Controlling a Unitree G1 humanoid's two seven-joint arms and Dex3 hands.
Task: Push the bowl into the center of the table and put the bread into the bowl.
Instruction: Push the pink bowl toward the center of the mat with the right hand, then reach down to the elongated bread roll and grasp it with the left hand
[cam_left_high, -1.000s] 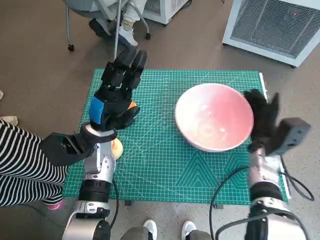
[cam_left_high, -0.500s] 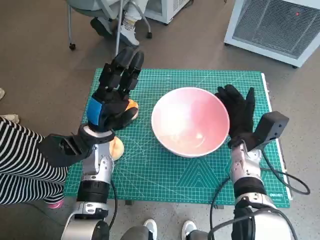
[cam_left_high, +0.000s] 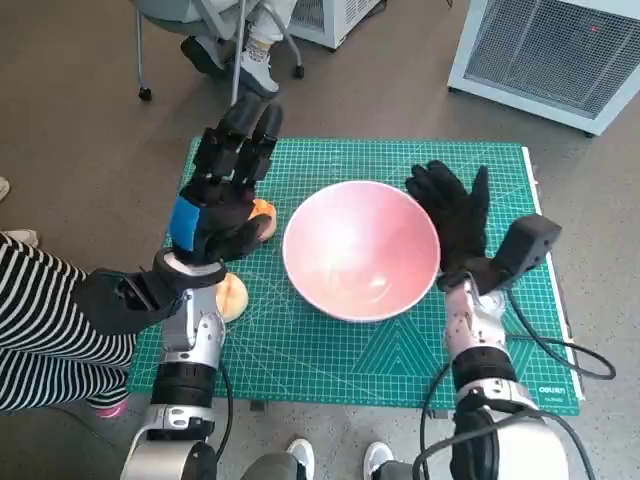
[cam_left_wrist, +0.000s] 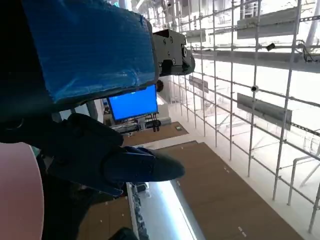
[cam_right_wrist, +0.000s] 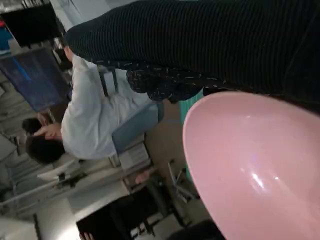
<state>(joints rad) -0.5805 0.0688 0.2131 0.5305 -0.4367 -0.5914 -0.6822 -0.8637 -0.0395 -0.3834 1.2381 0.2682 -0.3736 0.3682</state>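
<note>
Bowl (cam_left_high: 361, 249) sits about mid-mat now, so we'd call the push step roughly done; maybe a small nudge left. Our right hand (cam_left_high: 455, 214) is flat against the bowl's rim on its outer side, fingers spread and extended, holding nothing.

Bread not in the bowl yet. One orange piece (cam_left_high: 262, 212) peeks out just under our left hand's (cam_left_high: 222, 196) fingers, and a paler piece (cam_left_high: 231, 295) lies near that wrist. Left hand hovers above the mat (cam_left_high: 330, 345), fingers extended and apart, nothing gripped as far as we can see.

View differences: head view gives the whole layout. Right wrist view shows the pink bowl (cam_right_wrist: 260, 165) touching the glove (cam_right_wrist: 210, 45), plus a person in a white top (cam_right_wrist: 92, 122) behind it. Left wrist view shows the taped left hand (cam_left_wrist: 85, 45) with its fingers, a sliver of bowl (cam_left_wrist: 17, 195) and much of the room, but no bread.
</note>
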